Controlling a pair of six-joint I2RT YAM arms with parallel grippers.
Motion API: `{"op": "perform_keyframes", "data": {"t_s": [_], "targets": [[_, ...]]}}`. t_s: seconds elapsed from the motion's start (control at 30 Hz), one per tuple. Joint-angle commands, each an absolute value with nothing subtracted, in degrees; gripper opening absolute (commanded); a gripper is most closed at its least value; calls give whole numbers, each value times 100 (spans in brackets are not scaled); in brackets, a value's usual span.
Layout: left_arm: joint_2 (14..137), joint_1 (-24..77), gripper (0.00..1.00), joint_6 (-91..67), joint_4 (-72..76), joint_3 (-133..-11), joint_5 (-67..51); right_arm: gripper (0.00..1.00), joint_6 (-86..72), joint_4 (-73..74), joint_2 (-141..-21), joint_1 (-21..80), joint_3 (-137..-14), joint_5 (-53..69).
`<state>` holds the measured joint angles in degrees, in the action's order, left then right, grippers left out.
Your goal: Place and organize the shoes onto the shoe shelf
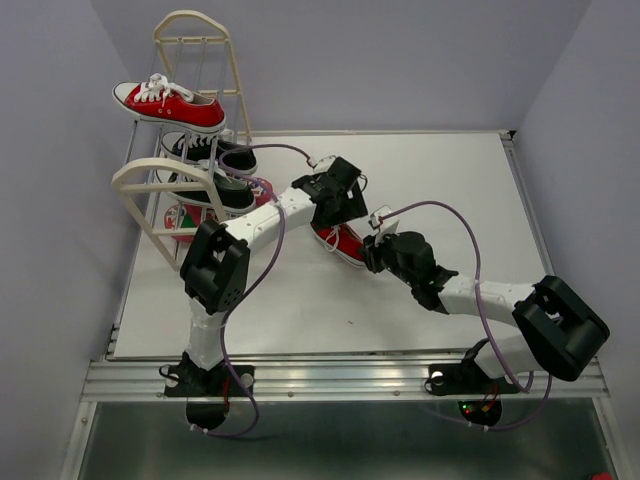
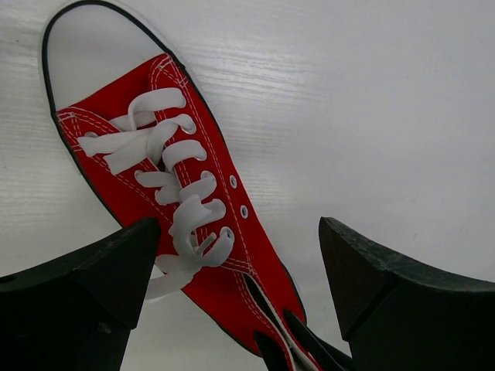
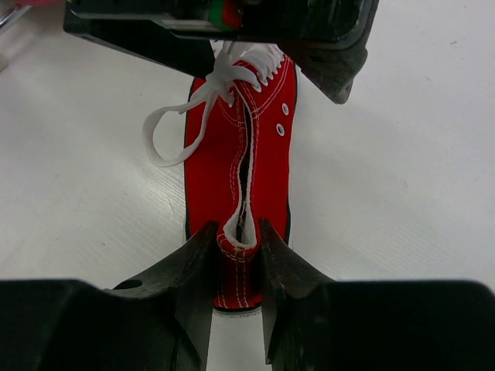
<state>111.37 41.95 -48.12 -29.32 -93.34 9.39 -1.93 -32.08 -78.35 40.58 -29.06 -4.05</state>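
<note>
A red sneaker (image 1: 347,244) with white laces lies on the white table (image 1: 430,190), seen close in the left wrist view (image 2: 162,166) and the right wrist view (image 3: 263,147). My right gripper (image 3: 238,259) is shut on its heel collar, pinching the two sides together; it also shows in the top view (image 1: 371,252). My left gripper (image 2: 240,270) is open and hovers just above the laces, one finger on each side; in the top view it (image 1: 333,208) is over the toe end. The other red sneaker (image 1: 168,101) sits on the top tier of the cream shoe shelf (image 1: 150,180).
Two black sneakers (image 1: 210,151) (image 1: 213,190) rest on the middle rails. Red-pink flip-flops (image 1: 180,217) lie low in the shelf. The left gripper's body (image 3: 224,23) fills the top of the right wrist view. Purple cables loop over both arms. Grey walls enclose the table.
</note>
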Motion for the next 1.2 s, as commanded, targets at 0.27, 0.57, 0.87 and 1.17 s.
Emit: {"op": "perform_keyframes", "data": {"t_s": [0.27,0.57,0.87,1.17], "targets": [[11100,4219,57,-5256,-2698,-8657,896,1,-132,-3542,-7822,4096,-3103,-449],[10803,4307,0,-4826,-2540,-8789,1326,55,-131,-3384,-7708,4157,-3067,-44],[9765,4421,0,-3841,-2293,-9858,2030,100,-580,-2531,-6304,4157,-3218,606],[10037,4421,0,-3410,-3242,-12592,3251,100,-589,-2593,-4948,4157,-2804,45]]}}
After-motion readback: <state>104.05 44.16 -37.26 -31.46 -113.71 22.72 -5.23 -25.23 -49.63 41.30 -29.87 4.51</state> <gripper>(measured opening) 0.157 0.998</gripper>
